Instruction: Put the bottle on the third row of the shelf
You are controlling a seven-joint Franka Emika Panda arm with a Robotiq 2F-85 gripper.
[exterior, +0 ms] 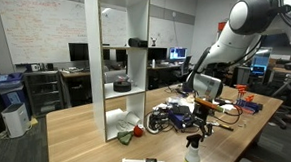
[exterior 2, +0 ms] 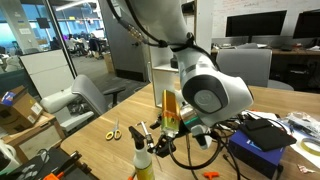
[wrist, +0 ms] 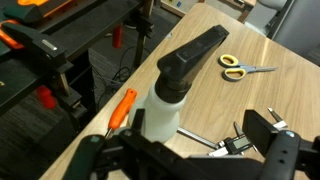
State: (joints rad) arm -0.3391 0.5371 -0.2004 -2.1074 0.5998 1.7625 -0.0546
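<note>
Claw (wrist: 185, 150) is hovering wide open and empty near the bottle (wrist: 165, 95) standing on the surface (exterior: 77, 138), apart from the shelf (exterior: 90, 58), apparently lining up a grasp needing lowering around its body.

Yellow-green on the body of the bottle (exterior 2: 145, 165), black on its trigger head; paler, near white, at the neck in the wrist view. White with brown front edges on the shelf (exterior: 88, 68). Light wood tone with faint grain across the surface (exterior: 77, 138). White shells with darker grey joints along the robot arm (exterior: 251, 24); black on the end effector (wrist: 185, 158). Yellow handles and silver blades on the scissors (wrist: 236, 66). Bright orange on the handle of a small tool (wrist: 123, 108).
</note>
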